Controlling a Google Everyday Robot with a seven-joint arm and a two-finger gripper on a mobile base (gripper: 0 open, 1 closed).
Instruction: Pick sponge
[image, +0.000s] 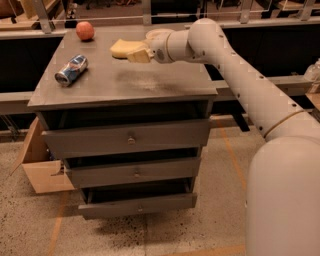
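The sponge (120, 48) is a pale-yellow foam block held above the grey cabinet top (125, 80), with its shadow on the surface below. My gripper (135, 52) is shut on the sponge's right end, with the cream fingers around it. My white arm reaches in from the right across the cabinet's back right corner. The round cream bowl (154, 34) shows only as a rim behind my wrist.
A red apple (85, 30) sits at the back left of the cabinet top. A crushed blue-and-silver can (71, 69) lies on its side at the left. The cabinet has three drawers, the lowest pulled out slightly. A cardboard box (40, 167) stands on the floor at left.
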